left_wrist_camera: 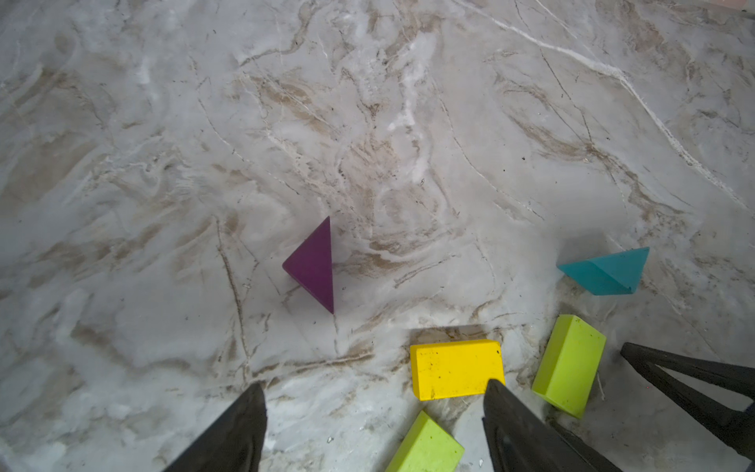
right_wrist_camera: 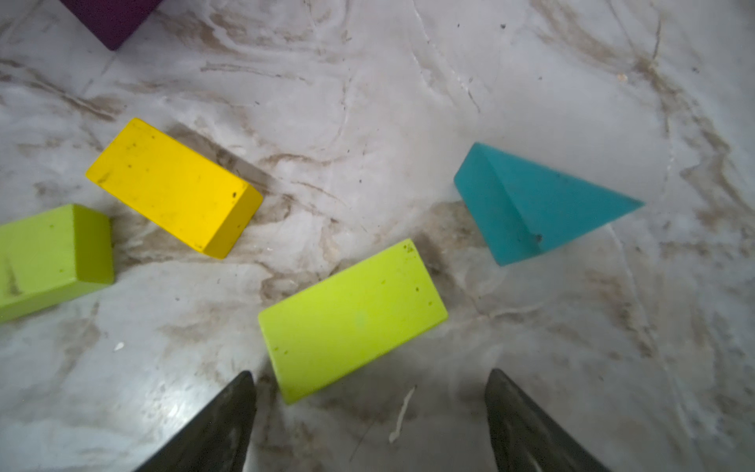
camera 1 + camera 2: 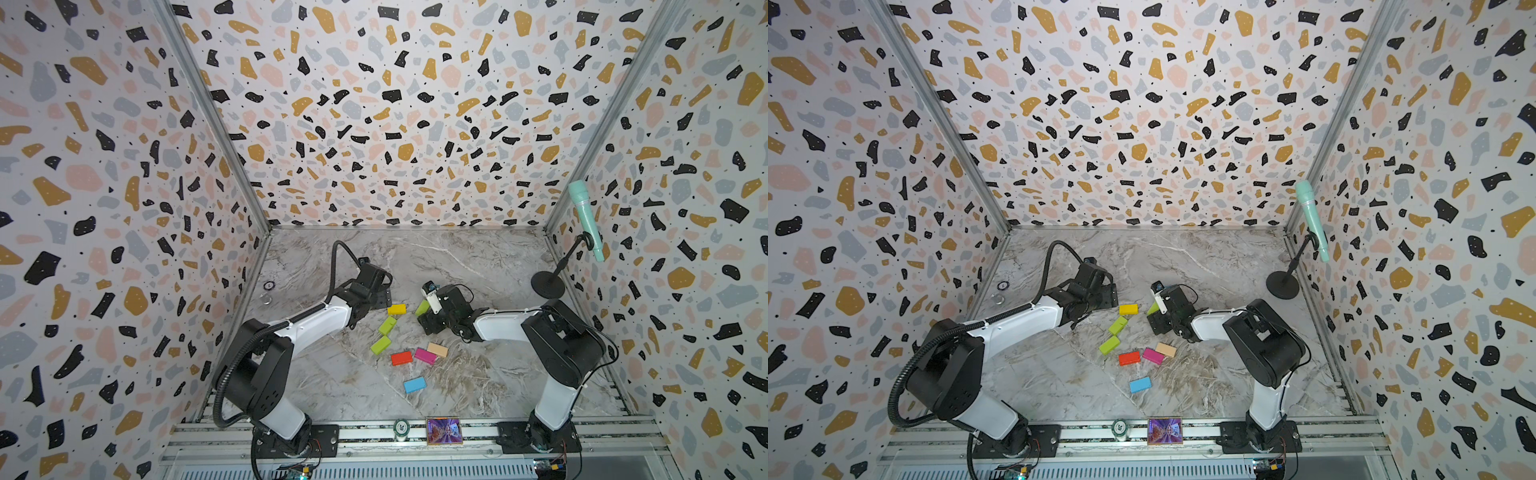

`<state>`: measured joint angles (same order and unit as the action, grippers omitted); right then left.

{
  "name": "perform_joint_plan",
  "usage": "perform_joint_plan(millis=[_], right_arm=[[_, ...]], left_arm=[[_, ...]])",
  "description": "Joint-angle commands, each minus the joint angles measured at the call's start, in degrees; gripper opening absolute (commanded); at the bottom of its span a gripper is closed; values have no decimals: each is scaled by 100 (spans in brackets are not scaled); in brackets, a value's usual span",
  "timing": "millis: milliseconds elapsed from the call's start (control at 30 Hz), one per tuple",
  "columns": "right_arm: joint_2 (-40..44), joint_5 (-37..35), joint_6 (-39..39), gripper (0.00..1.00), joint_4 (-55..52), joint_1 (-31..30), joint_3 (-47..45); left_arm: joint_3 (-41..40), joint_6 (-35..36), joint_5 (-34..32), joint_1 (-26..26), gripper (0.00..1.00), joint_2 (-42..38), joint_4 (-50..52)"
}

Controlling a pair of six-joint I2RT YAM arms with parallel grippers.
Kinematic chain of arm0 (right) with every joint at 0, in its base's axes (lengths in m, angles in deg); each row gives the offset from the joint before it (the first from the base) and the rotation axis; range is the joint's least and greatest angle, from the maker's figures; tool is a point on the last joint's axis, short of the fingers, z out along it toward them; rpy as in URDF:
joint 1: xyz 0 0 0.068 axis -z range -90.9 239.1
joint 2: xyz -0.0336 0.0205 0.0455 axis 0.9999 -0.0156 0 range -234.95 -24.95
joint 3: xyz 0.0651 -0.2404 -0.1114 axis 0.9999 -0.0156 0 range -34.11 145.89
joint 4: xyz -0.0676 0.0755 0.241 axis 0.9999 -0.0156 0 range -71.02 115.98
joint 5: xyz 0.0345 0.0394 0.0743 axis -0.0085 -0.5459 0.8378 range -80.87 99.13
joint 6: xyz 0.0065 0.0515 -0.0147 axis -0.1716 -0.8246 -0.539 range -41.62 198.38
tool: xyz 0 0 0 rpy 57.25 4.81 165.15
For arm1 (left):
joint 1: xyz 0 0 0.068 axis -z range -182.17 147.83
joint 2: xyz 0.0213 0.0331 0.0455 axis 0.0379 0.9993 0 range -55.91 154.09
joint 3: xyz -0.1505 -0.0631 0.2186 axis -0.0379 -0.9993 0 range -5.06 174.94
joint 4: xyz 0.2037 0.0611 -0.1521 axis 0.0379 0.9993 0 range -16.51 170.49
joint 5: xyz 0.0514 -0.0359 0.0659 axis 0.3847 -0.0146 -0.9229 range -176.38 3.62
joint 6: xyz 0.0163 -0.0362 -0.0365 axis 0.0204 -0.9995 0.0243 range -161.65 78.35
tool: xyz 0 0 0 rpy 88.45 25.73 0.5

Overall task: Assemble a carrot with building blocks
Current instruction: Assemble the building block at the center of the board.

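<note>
The building blocks lie loose and apart on the marble table (image 3: 478,257); no carrot figure shows. In both top views I see a yellow block (image 3: 396,309), two lime green blocks (image 3: 387,325) (image 3: 380,345), then red (image 3: 401,358), magenta (image 3: 425,356), tan (image 3: 437,349) and light blue (image 3: 414,385) nearer the front. My left gripper (image 1: 376,386) is open over bare table, one fingertip by the yellow block (image 1: 455,367), the purple triangle (image 1: 312,265) ahead. My right gripper (image 2: 371,374) is open, a third lime green block (image 2: 351,318) just before it, the teal triangle (image 2: 527,204) beyond.
A teal microphone on a black stand (image 3: 548,284) occupies the back right corner. Two small rings (image 3: 269,285) lie by the left wall. A round token (image 3: 401,428) and a picture card (image 3: 444,431) sit on the front rail. Patterned walls enclose three sides.
</note>
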<state>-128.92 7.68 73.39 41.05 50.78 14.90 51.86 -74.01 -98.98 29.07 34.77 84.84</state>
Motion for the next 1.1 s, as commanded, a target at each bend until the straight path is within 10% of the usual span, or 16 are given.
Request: perform_joint_plan(millis=[0,733,1067], right_arm=[[-167,-180,113,88,-133,0,225],[-429,463,-72,74,-153,377,623],[-686,501,-1649,74,-377,148,1030]], left_arm=[[-37,-51,132,4,84,-4,-150],[25,-69,300,4,84,148,-173],[-32,-168,-165,4,80,249,-113]])
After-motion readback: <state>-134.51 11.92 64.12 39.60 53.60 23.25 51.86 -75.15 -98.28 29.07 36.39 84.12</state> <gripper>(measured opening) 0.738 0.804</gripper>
